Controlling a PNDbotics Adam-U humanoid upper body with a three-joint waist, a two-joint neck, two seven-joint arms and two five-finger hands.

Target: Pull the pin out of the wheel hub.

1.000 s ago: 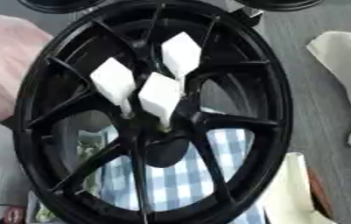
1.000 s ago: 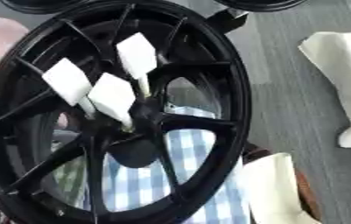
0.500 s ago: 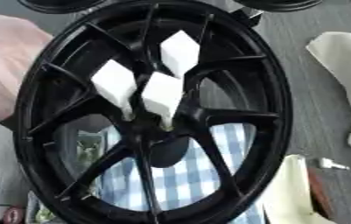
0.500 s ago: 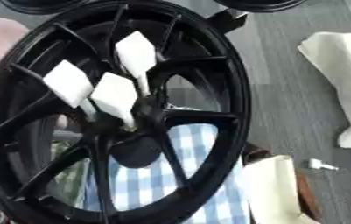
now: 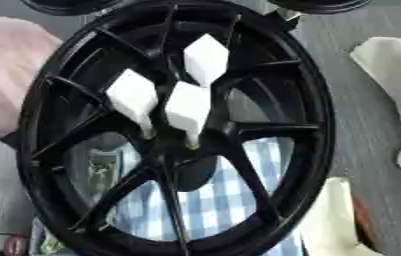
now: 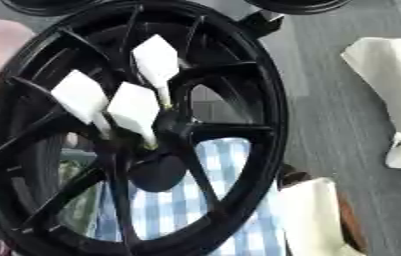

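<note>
The three white diamond-headed pins (image 5: 189, 107) remain seated in the black spoked wheel hub (image 5: 164, 156), which has turned slightly counterclockwise. Neither hand shows, so its state cannot be told.

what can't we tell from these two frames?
- Hands: neither shows in either view.
- Pins: three white heads show; their shafts vanish into the dark wheel hub, so seating is unclear.
- Checked cloth: spokes cover it, bottom edge cuts it off.
- White cloth: cut by right edge.
</note>
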